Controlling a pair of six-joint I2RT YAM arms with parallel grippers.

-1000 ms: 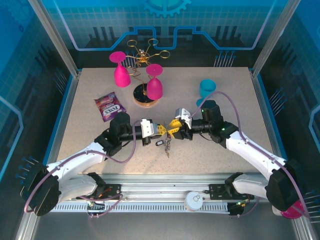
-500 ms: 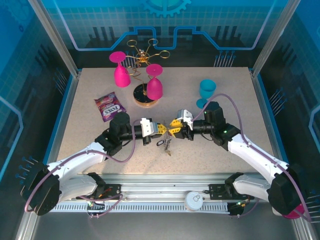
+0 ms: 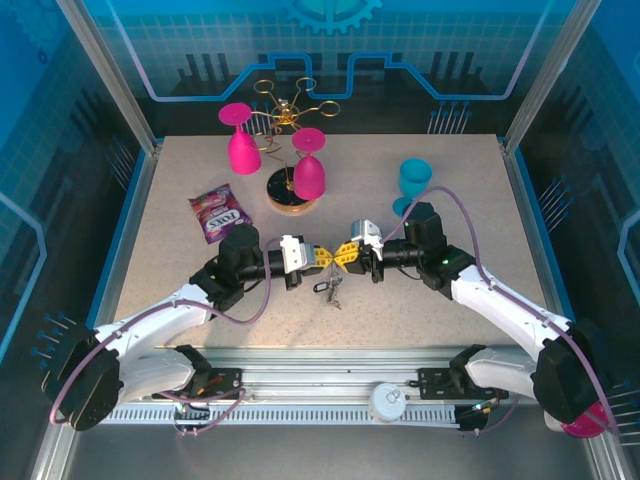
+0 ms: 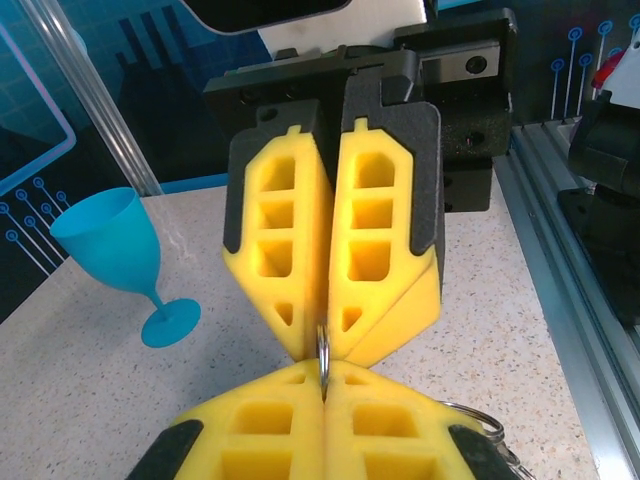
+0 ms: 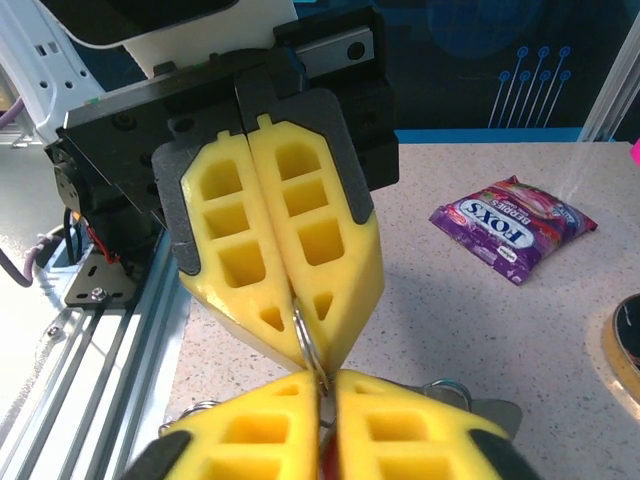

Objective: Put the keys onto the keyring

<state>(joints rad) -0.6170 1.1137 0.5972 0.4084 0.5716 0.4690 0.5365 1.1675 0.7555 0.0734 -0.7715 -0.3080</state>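
Note:
Over the front middle of the table my left gripper (image 3: 322,258) and right gripper (image 3: 344,256) meet tip to tip. Both are shut on the same thin silvery keyring (image 4: 323,352), seen edge-on between the yellow pads. In the left wrist view my left gripper (image 4: 323,378) pinches its lower part and the right gripper's fingers (image 4: 385,250) pinch the upper part. From the right wrist, my right gripper (image 5: 325,388) holds the keyring (image 5: 308,340) against the left gripper's fingers (image 5: 300,250). The keys (image 3: 330,290) dangle below the fingertips, with small rings and a metal blade (image 5: 490,412) visible.
A purple candy packet (image 3: 220,212) lies at the left. The gold wire rack (image 3: 290,110) on a round wooden base (image 3: 290,200) holds two pink glasses (image 3: 308,172). A blue glass (image 3: 413,180) stands behind the right arm. An aluminium rail (image 3: 320,385) lines the near edge.
The right gripper has stayed at the left gripper's tips and closed its jaws on the ring. The left arm has held still, shut.

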